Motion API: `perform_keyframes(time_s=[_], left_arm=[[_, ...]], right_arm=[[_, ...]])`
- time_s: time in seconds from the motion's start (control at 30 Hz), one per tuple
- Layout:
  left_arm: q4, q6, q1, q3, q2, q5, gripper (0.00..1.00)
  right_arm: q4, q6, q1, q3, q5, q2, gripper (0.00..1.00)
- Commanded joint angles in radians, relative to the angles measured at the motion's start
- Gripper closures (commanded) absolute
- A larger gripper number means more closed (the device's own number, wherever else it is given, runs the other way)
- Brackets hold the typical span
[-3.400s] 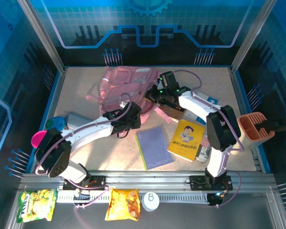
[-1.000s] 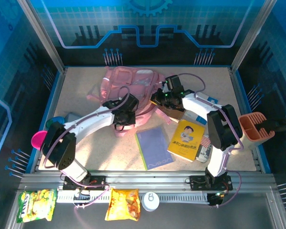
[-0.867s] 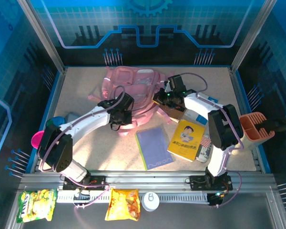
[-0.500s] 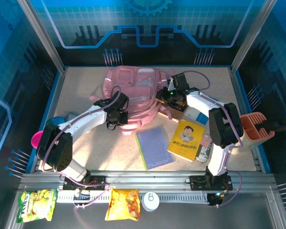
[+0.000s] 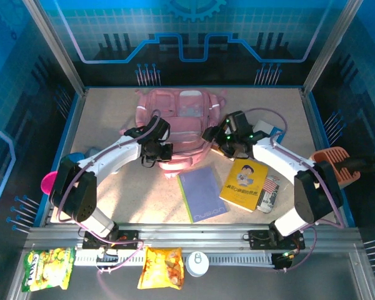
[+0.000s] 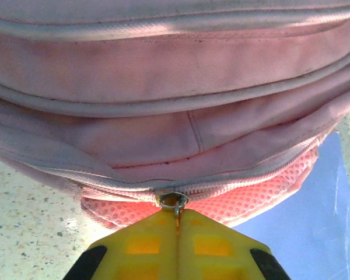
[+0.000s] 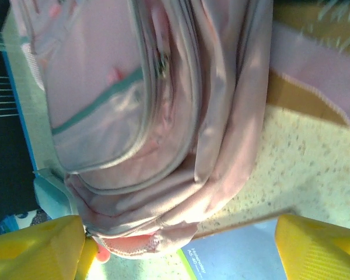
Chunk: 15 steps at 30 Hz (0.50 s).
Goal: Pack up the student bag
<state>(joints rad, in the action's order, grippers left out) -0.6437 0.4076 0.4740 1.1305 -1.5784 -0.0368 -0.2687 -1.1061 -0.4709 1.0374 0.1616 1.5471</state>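
The student bag (image 5: pixel 177 122) is a large pink backpack lying flat at the back middle of the table, its whitish pocket panel facing up. My left gripper (image 5: pixel 159 156) is at the bag's near edge. In the left wrist view the yellow fingers (image 6: pixel 144 245) are shut on the metal zip pull (image 6: pixel 175 202) of the bag's (image 6: pixel 175 87) lower zip. My right gripper (image 5: pixel 211 136) hovers by the bag's right side. Its yellow fingers (image 7: pixel 35 245) stand wide open with nothing between them, above the bag's (image 7: pixel 163 116) corner.
A lilac notebook (image 5: pixel 202 192) and a yellow book (image 5: pixel 245 182) lie in front of the bag. An orange pen holder (image 5: pixel 330 164) sits at the right edge. Snack packs (image 5: pixel 160 267) and a can (image 5: pixel 197 263) lie beyond the near rail. A pink strap (image 7: pixel 315 76) crosses a brown box.
The bag has turned and shifted so it lies squarer to the table. My left gripper moved slightly left with it. My right arm drew away from the bag toward the near right.
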Motion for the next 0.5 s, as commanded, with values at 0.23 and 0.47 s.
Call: perform_keyframes(time_s=[0.23,0.47], left_arm=[[0.064,-0.099,0.000,-0.010,0.003,-0.134,1.00],[0.075,-0.116,0.000,-0.017,0.003,-0.138,1.00]], right_arm=[[0.032,-0.386,-0.148,0.030,-0.121,0.156,0.12],[0.060,-0.454,-0.175,0.083,-0.109,0.273,0.10]])
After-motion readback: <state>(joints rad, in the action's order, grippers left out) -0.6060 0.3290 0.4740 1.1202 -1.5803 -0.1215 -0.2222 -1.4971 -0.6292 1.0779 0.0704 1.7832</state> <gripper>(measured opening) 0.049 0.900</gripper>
